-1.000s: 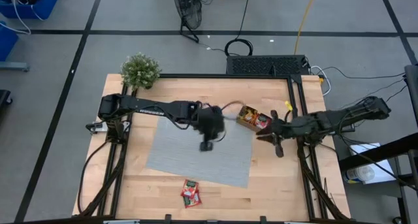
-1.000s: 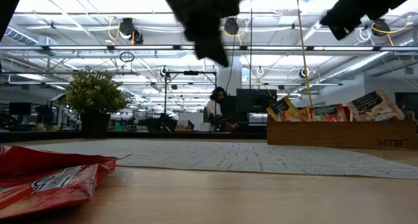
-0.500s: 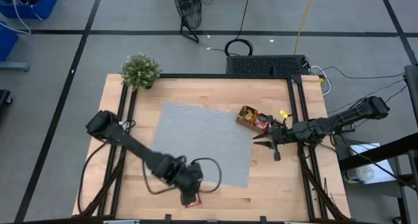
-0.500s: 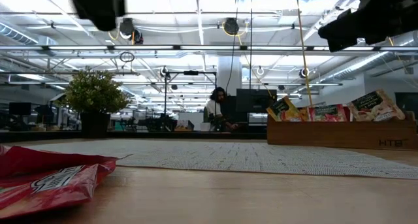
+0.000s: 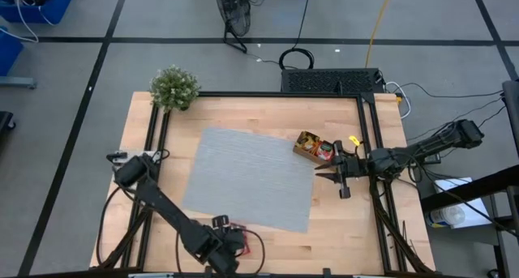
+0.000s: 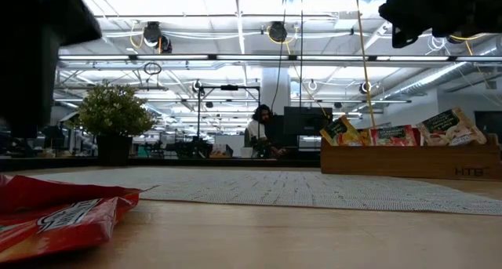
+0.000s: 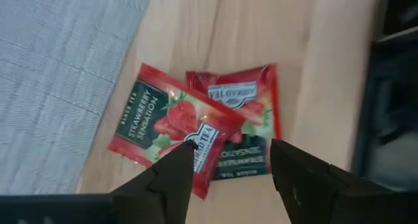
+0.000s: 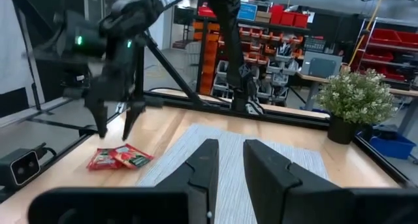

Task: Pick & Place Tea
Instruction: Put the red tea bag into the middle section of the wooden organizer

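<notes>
Two red tea sachets lie overlapping on the bare wood near the table's near edge, just off the grey mat [image 5: 251,177]. The strawberry one [image 7: 171,129] rests partly on the other [image 7: 251,110]. My left gripper [image 7: 232,160] hangs open just above them, pointing steeply down, a finger on either side and touching neither; it also shows in the right wrist view [image 8: 114,119]. My right gripper [image 8: 228,162] waits at the table's right, by the wooden tray [image 5: 312,147], its fingers a little apart and nothing between them.
The tray holds several upright sachets [image 6: 392,134] at the mat's far right corner. A potted plant [image 5: 174,87] stands at the far left corner. In the low view one red sachet [image 6: 55,218] lies close in front of the camera.
My left gripper has swung from above the mat's far middle toward the table's near edge and come down over the two red sachets, rolling its wrist on the way. The sachets have not moved.
</notes>
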Controlling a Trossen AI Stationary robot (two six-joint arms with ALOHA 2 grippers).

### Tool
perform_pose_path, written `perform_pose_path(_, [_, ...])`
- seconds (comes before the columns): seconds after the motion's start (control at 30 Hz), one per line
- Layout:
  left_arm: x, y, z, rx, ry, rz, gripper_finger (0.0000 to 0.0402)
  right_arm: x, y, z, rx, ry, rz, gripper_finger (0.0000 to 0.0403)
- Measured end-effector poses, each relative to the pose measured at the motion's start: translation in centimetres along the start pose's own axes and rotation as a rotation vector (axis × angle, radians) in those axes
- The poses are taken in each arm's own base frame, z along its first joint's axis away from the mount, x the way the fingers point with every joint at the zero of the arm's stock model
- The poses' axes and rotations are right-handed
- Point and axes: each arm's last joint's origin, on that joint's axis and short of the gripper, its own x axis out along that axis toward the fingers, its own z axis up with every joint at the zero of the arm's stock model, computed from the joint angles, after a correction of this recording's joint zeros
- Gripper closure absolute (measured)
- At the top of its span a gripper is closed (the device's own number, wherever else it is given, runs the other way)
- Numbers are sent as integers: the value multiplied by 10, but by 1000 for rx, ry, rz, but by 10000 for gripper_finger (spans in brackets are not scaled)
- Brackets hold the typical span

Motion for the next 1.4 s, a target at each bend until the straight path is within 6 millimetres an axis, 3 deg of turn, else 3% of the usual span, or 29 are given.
perform_pose_path(0.27, [37,-1,-11,60,56,76,197,0,0,2,5,-15,-1,344])
perform_pose_path(0.5, [44,1,-9,100,50,97,209,0,0,2,6,-15,-1,344])
perform_pose_path(0.63, [45,4,-6,131,46,106,255,0,0,1,-10,-11,-1,344])
perform_pose_path(0.83, [47,6,-3,165,85,74,377,0,0,1,-12,-11,-1,344])
perform_pose_path(0.93, [42,8,0,157,100,52,384,0,0,1,-12,-10,-1,344])
perform_pose_path(1.03, [29,5,10,212,108,56,388,0,0,0,-14,-1,0,344])
perform_pose_path(1.2, [-14,5,49,403,-24,193,388,0,0,-1,14,7,1,344])
perform_pose_path(1.4, [-25,40,98,708,-149,560,389,-2,0,0,66,5,0,344])
